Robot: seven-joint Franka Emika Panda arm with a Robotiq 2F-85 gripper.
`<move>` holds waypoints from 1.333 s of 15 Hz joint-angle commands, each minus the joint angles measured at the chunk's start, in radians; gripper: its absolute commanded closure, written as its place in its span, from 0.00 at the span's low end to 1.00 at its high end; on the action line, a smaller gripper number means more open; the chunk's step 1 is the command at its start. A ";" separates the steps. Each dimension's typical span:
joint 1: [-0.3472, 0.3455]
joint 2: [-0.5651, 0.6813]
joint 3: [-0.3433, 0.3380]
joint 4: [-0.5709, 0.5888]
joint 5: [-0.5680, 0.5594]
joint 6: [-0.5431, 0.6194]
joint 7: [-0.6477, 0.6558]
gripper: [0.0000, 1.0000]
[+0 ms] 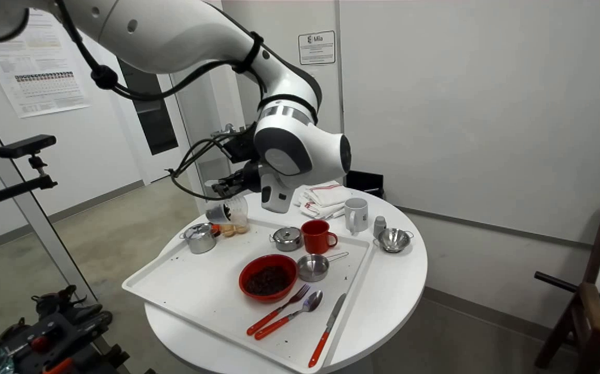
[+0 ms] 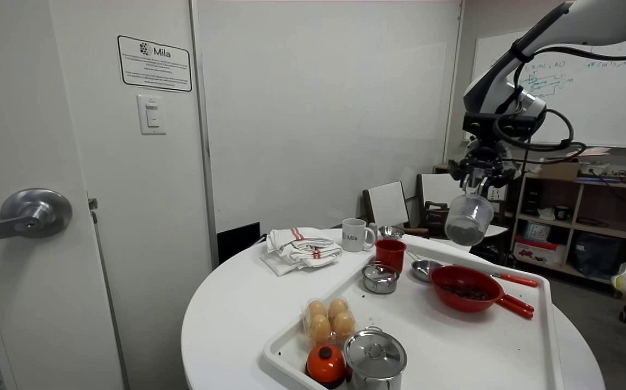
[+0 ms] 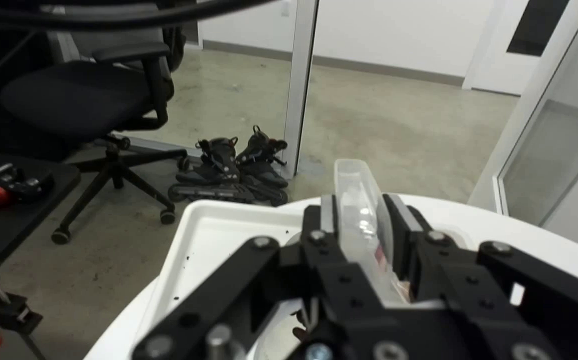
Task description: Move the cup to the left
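Observation:
A clear plastic cup [image 1: 234, 209] hangs tilted in the air, held by its handle; it also shows in an exterior view [image 2: 470, 215]. In the wrist view the clear handle [image 3: 356, 200] stands between the two fingers. My gripper [image 3: 364, 215] is shut on this handle; it also shows in both exterior views [image 1: 218, 188] [image 2: 475, 183]. A few dark bits seem to be in the cup. A red mug [image 1: 316, 237] stands upright on the white tray [image 1: 186, 300]; it shows too in an exterior view [image 2: 390, 255]. A white mug [image 2: 354, 236] stands upright on the table.
On the tray are a red bowl [image 1: 268, 259] of dark bits, a small pan [image 1: 313, 268], lidded pots [image 1: 200, 239] [image 2: 380, 278], eggs [image 2: 330, 320], an orange pot [image 2: 325, 364] and cutlery [image 1: 327, 332]. Folded towels [image 2: 301, 250] and a metal colander [image 1: 394, 241] lie on the table.

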 commanded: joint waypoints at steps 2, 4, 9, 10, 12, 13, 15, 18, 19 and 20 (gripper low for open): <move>-0.080 0.057 -0.003 0.086 0.038 -0.270 -0.043 0.89; -0.100 0.075 -0.012 0.107 0.056 -0.348 -0.052 0.89; -0.109 0.128 -0.029 0.156 0.103 -0.440 -0.047 0.89; -0.110 0.141 -0.030 0.168 0.110 -0.453 -0.046 0.89; -0.106 0.155 -0.034 0.179 0.124 -0.457 -0.040 0.89; -0.105 0.163 -0.033 0.187 0.128 -0.462 -0.041 0.89; -0.102 0.173 -0.035 0.196 0.137 -0.464 -0.032 0.89; -0.114 0.200 -0.027 0.224 0.147 -0.520 -0.039 0.89; -0.115 0.206 -0.029 0.230 0.152 -0.531 -0.039 0.89; -0.119 0.214 -0.027 0.238 0.155 -0.552 -0.043 0.89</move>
